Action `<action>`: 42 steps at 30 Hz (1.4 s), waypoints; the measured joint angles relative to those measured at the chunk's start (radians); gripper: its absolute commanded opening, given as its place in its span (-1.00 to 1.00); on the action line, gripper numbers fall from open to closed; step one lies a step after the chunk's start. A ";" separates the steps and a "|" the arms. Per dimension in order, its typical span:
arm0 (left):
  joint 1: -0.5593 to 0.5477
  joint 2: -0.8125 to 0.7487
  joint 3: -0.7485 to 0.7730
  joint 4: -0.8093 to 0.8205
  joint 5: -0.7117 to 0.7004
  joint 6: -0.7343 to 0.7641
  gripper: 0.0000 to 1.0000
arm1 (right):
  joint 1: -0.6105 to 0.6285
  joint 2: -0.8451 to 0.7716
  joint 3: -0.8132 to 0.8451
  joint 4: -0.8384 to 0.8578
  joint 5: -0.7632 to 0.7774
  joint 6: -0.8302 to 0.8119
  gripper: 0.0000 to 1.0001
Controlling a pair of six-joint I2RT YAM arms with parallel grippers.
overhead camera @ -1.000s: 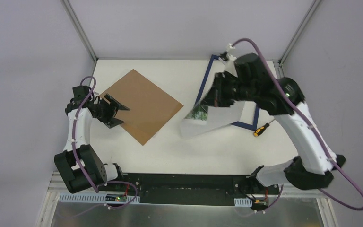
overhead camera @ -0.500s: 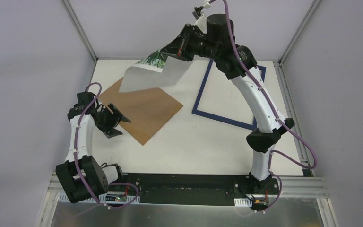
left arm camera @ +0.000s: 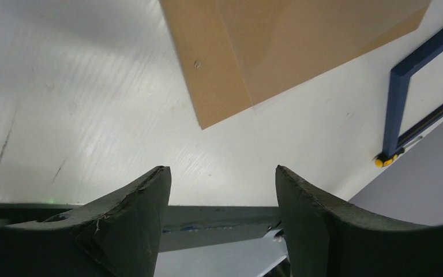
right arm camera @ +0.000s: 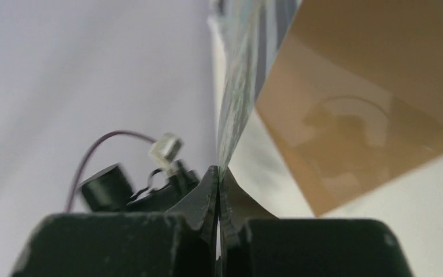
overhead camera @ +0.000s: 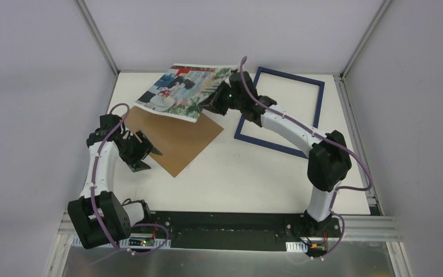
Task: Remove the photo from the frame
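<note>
At the right gripper (right arm camera: 217, 173): pinched shut on one edge of the thin, colourful, white-bordered paper photo (overhead camera: 179, 89). Held up off the white tabletop (overhead camera: 248, 173), picture side up, spreading away to that gripper's left. Just to its right, flat on the tabletop: the large rectangular navy-blue picture frame (overhead camera: 294, 75), tabletop showing through the opening. Below the gripper and the photo: a plain brown backing board (overhead camera: 179, 144). At the left gripper (left arm camera: 220, 170): jaws spread apart, gripping nothing, poised by the board's near-left edge.
</note>
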State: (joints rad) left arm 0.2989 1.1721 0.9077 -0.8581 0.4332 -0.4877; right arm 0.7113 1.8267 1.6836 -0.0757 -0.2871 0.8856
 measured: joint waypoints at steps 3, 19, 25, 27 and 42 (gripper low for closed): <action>-0.026 -0.031 -0.064 -0.009 0.000 -0.005 0.35 | 0.000 0.016 -0.188 0.033 0.052 0.058 -1.00; -0.038 -0.042 -0.075 -0.010 0.000 -0.026 0.35 | 0.076 0.285 -0.285 0.117 0.116 0.294 -1.00; -0.038 -0.041 -0.076 0.005 0.001 -0.031 0.35 | 0.128 0.288 -0.297 0.116 0.131 0.384 -1.00; -0.038 -0.037 -0.075 0.011 0.001 -0.036 0.35 | 0.135 0.288 -0.305 0.115 0.141 0.409 -1.00; -0.110 -0.027 -0.088 0.081 0.005 -0.102 0.39 | 0.182 0.233 -0.313 0.000 0.120 0.288 0.64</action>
State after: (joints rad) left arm 0.1886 1.1446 0.8200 -0.7773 0.4377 -0.5896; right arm 0.8928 2.0598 1.3705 -0.0757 -0.1673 1.1740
